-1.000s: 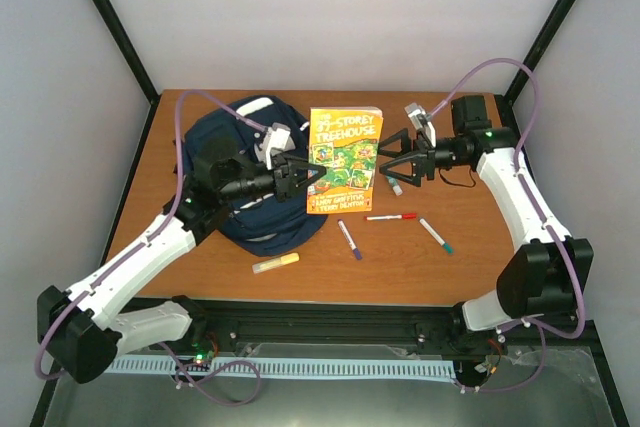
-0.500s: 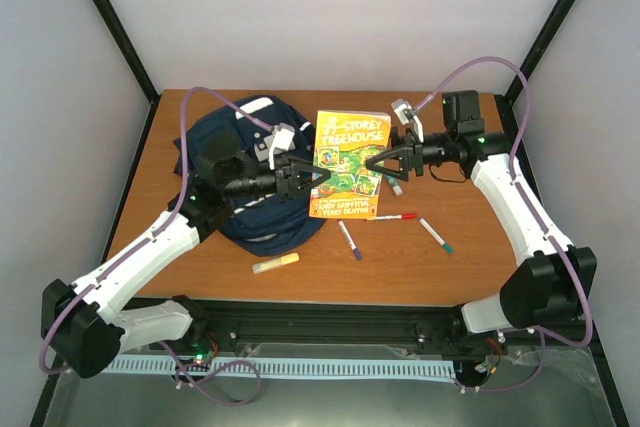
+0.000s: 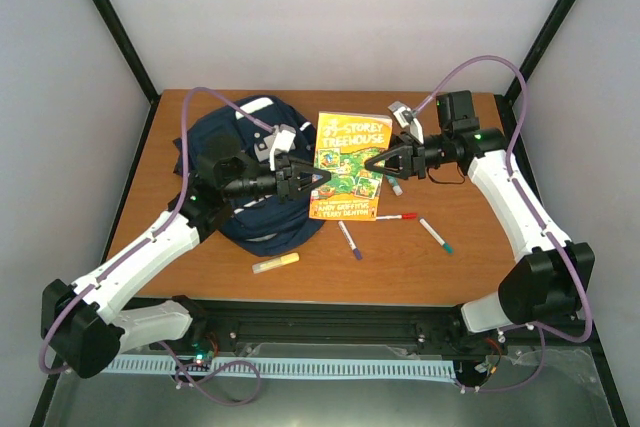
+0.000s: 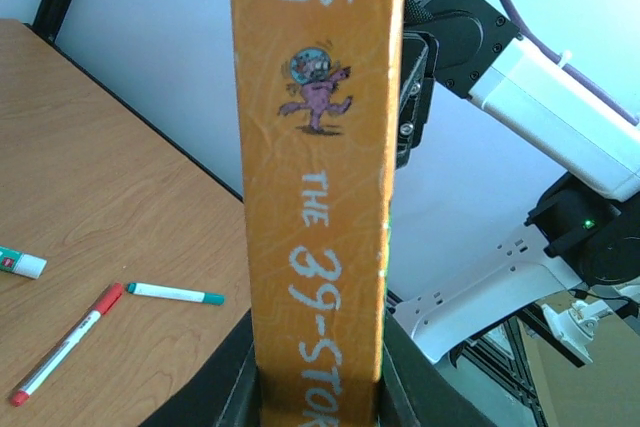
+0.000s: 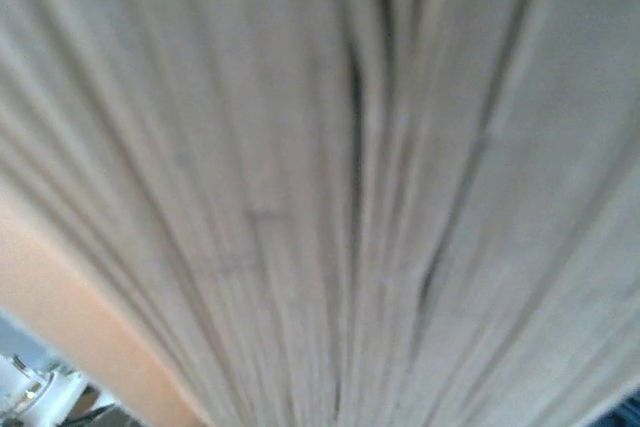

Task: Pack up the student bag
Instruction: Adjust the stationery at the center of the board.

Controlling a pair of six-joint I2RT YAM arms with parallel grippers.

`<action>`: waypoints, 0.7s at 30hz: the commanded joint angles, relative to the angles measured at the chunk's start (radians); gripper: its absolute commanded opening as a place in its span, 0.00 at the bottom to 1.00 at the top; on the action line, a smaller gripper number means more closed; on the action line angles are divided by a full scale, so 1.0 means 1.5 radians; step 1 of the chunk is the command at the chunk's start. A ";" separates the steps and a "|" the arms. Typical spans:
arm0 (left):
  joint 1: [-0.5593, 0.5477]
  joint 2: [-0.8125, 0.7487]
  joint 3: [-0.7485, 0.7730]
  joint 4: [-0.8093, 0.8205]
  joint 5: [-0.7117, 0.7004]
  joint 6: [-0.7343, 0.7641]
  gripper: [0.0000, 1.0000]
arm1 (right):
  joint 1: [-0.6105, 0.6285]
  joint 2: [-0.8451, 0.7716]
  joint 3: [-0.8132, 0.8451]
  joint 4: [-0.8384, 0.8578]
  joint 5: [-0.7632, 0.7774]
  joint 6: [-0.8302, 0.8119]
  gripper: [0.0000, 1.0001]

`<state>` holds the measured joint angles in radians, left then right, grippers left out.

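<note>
Student bag [image 3: 215, 129] appears only overhead; left wrist shows book [image 4: 315, 197] spine.

Tabletop [image 3: 400, 277]: brown wood-grain surface. The student bag [image 3: 262, 229] lies on its left half. Just in front of the bag lies a yellow highlighter [image 3: 275, 264]. Right of centre, apart from one another, lie a purple-capped marker [image 3: 349, 240], a red marker [image 3: 395, 217] and a teal-capped marker [image 3: 436, 235]. A small white-and-teal stick [image 3: 396, 188] lies behind the red marker.

Desk [image 3: 400, 277]: red pen [image 3: 396, 216], teal pen [image 3: 436, 235] and purple pen [image 3: 349, 240] lie nearer than the right claw [image 3: 372, 163]; a yellow highlighter [image 3: 275, 263] lies nearer than the left claw [image 3: 322, 178].
</note>
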<state>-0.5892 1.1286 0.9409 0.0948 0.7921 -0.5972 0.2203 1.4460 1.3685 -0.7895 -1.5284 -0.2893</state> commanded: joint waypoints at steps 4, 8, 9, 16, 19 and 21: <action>0.003 -0.003 0.010 0.038 -0.019 0.026 0.01 | 0.003 -0.025 0.007 -0.016 -0.075 -0.013 0.28; 0.003 0.009 0.011 0.022 -0.028 0.041 0.03 | 0.002 -0.035 0.011 -0.014 -0.060 -0.006 0.05; 0.003 0.013 0.014 0.013 -0.032 0.047 0.10 | 0.002 -0.039 0.010 -0.008 -0.048 0.004 0.03; 0.003 0.032 0.068 -0.133 -0.123 0.111 0.75 | 0.002 -0.104 -0.048 0.136 0.196 0.138 0.03; 0.003 0.045 0.117 -0.284 -0.227 0.173 0.79 | 0.002 -0.113 -0.052 0.128 0.392 0.133 0.03; 0.003 0.070 0.156 -0.390 -0.338 0.206 0.78 | 0.002 -0.110 -0.065 0.125 0.507 0.115 0.03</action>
<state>-0.5892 1.1965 1.0504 -0.1799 0.5632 -0.4309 0.2188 1.2976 1.2942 -0.6670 -1.1400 -0.1261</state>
